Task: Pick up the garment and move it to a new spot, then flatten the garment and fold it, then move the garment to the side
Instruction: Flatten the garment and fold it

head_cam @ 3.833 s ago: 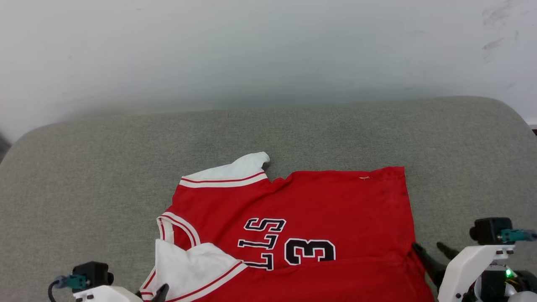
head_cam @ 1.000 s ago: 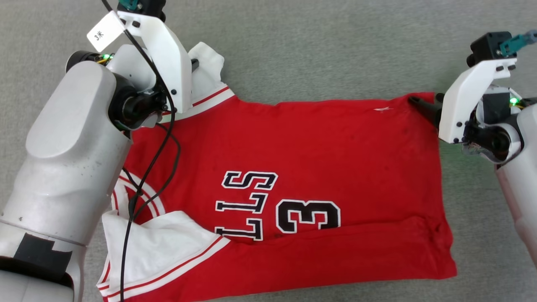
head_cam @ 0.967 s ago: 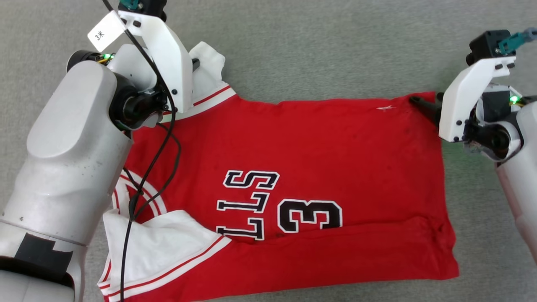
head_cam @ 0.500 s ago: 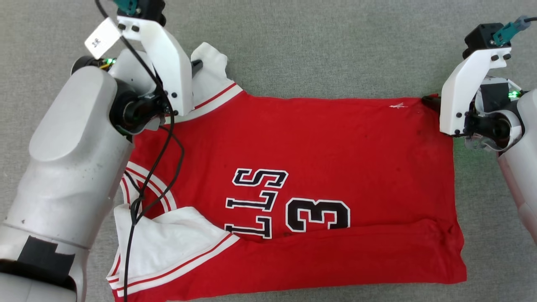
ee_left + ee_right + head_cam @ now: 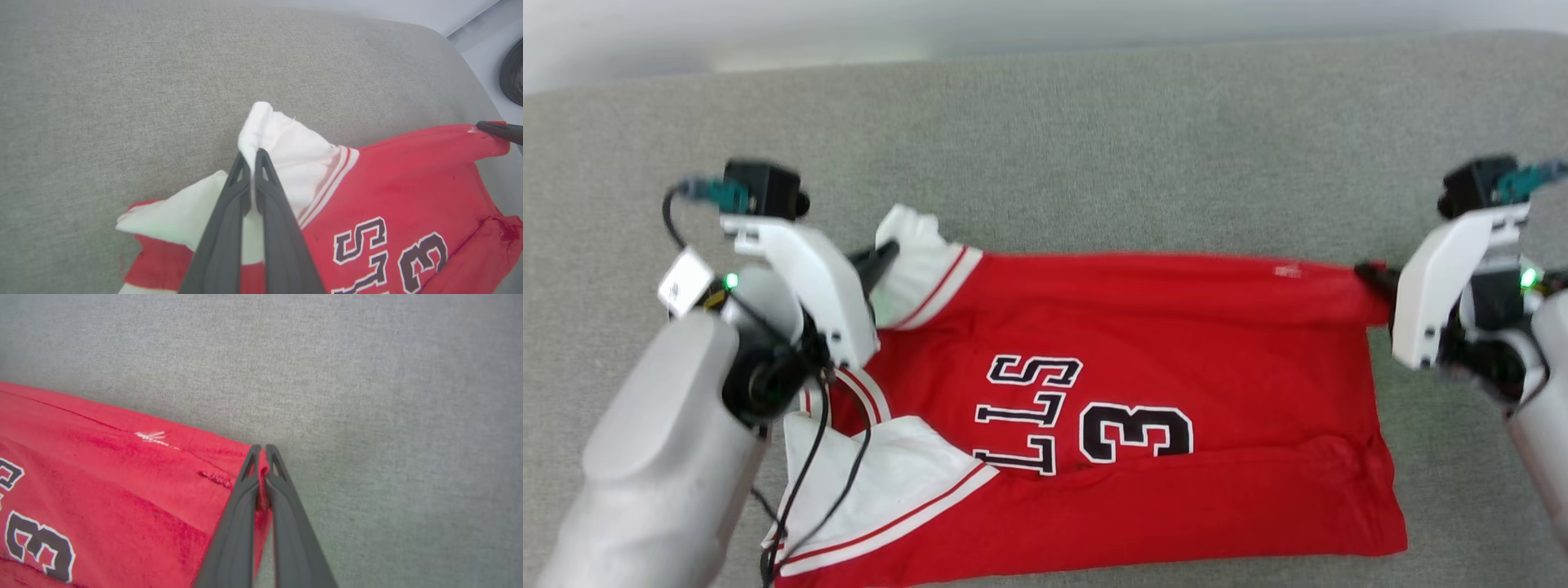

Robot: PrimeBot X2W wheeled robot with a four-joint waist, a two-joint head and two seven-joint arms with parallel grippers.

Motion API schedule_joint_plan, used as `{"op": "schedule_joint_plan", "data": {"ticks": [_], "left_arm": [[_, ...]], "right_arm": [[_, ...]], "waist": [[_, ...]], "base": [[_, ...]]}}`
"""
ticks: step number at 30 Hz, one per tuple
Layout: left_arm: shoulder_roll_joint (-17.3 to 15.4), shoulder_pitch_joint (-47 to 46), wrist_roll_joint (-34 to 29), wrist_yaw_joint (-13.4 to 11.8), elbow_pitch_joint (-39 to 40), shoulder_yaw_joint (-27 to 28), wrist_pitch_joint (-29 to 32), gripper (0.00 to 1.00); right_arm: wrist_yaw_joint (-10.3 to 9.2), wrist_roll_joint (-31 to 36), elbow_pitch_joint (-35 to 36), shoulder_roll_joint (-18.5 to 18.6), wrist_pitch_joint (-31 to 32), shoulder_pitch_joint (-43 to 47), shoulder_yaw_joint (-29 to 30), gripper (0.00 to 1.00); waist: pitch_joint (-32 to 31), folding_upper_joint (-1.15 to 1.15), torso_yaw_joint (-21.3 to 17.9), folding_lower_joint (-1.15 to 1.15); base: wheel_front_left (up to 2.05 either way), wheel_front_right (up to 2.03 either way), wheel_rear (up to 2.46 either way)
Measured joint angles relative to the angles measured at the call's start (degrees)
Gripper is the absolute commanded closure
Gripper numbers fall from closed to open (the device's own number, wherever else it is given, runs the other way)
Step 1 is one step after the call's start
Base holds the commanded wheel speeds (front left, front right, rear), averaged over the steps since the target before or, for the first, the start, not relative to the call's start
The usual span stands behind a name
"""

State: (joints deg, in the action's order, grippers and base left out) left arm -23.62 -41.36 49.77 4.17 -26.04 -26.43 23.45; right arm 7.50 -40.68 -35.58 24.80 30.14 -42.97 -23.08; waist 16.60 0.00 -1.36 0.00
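Garment [image 5: 1176,343]: we see the red jersey lying front-up on the grey cloth-covered counter [image 5: 1094,122], toward the near side of the head view.
Long axis: we read it running left to right across the head view, with the collar [image 5: 859,394] end toward the robot's left and the hem toward its right.
Lettering: the black letters [image 5: 1029,408] and the 3 [image 5: 1135,431] lie sideways with their tops toward the collar. A red fold along the near long edge laps over the nearest of them.
Sleeves: the far sleeve [image 5: 919,257] is pulled up into a white peak, and the near sleeve [image 5: 882,469] lies folded onto the chest.
Left gripper [image 5: 252,153]: its jaws are pinched narrow on the far sleeve's white cloth.
Right gripper [image 5: 261,447]: its jaws are pinched narrow on the far hem corner [image 5: 1372,273], and we see red cloth between them.
Far edge: it is stretched in a straight line between the two grips and looks to us raised off the counter.
Change, right jaws: a second ago we saw them standing apart around the hem corner; now they are closed on it.
Change, left jaws: they held the far sleeve then as now.
Change, far edge: half a second ago it lay flat, well off from the letters; now it sits nearer them.
Change, view: the whole head picture has shifted, which we put down to the camera. The counter's far edge and a pale wall [image 5: 1045,16] now show at the top.
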Motion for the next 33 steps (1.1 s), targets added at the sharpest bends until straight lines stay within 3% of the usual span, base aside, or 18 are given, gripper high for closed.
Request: {"op": "schedule_joint_plan", "data": {"ticks": [9,20,21,22,23,24,26,33], "left_arm": [[-2.36,19.69,0.94,-4.67,11.50,0.86,-5.45,1.00],[-2.02,33.16,2.77,-7.58,15.63,-0.52,-6.60,1.00],[-1.76,33.83,3.15,-7.61,15.37,-0.57,-6.84,0.91],[-1.43,34.37,3.56,-7.61,15.11,-0.64,-6.99,0.63],[-1.07,34.84,3.64,-7.61,14.89,-0.78,-7.16,0.10],[-0.69,35.23,3.80,-7.61,14.70,-0.81,-7.59,0.00],[-0.27,35.84,3.93,-7.54,14.41,-0.89,-8.35,0.00],[0.36,38.07,2.74,-7.56,14.59,-1.18,-11.90,0.00]], "right_arm": [[0.00,-0.27,6.81,-0.69,-2.46,16.73,3.03,1.00],[0.00,0.93,9.96,-2.97,-6.94,28.31,9.83,1.00],[0.01,1.37,10.26,-3.22,-7.58,29.24,10.26,1.00],[0.00,1.71,10.63,-3.52,-8.03,30.09,10.68,1.00],[0.00,1.81,10.94,-3.92,-8.42,30.81,11.09,1.00],[0.00,2.19,11.23,-4.31,-9.07,31.56,11.40,0.81],[0.00,2.77,11.81,-5.17,-10.18,33.04,12.22,0.00],[0.00,4.88,15.12,-8.01,-14.05,39.78,15.05,0.00]], "waist": [[-6.26,0.00,0.41,-0.01],[-9.82,0.00,0.99,-0.01],[-9.98,0.00,0.96,-0.01],[-10.06,0.00,0.88,-0.01],[-10.09,0.00,0.78,-0.01],[-10.16,0.00,0.70,-0.01],[-10.36,0.00,0.58,-0.01],[-11.91,0.00,0.79,-0.01]], "base": [[0.00,0.00,0.00],[0.00,0.00,0.00],[0.00,0.00,0.00],[0.00,0.00,0.00],[0.00,0.00,0.00],[0.00,0.00,0.00],[0.00,0.00,0.00],[0.00,0.00,0.00]]}}
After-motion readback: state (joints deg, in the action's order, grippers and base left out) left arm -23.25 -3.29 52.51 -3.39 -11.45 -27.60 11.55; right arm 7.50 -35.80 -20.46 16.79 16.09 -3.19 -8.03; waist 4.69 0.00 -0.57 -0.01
